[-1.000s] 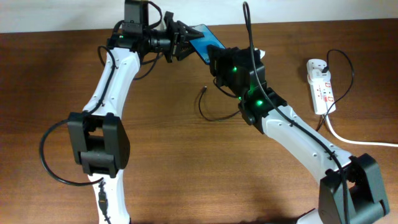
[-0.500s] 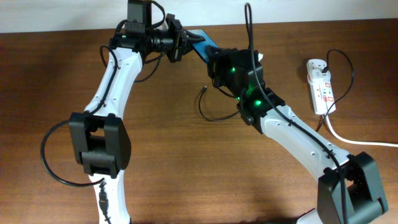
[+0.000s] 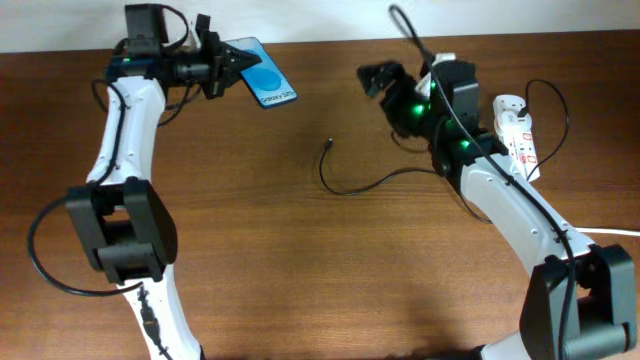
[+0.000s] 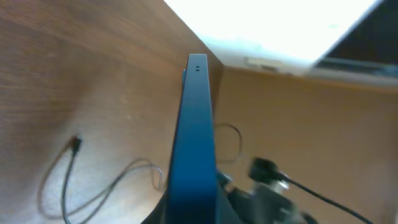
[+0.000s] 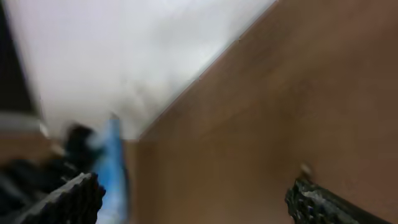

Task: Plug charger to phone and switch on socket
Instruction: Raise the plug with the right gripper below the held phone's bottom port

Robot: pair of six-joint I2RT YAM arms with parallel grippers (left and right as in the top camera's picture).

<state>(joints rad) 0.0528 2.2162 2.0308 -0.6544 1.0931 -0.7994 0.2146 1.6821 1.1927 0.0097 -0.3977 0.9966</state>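
Left gripper (image 3: 222,68) is clamped on the phone (image 3: 264,85), which has been carried off leftward; right gripper (image 3: 377,78) has been drawn back, spread wide and empty, so the charger (image 3: 329,146) tip, left lying on the wood between them, can be fetched next.

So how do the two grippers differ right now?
The left gripper is shut on the phone; the right gripper is open and empty. The left one is far from the socket; the right one is much nearer. Both are near the table's far edge.
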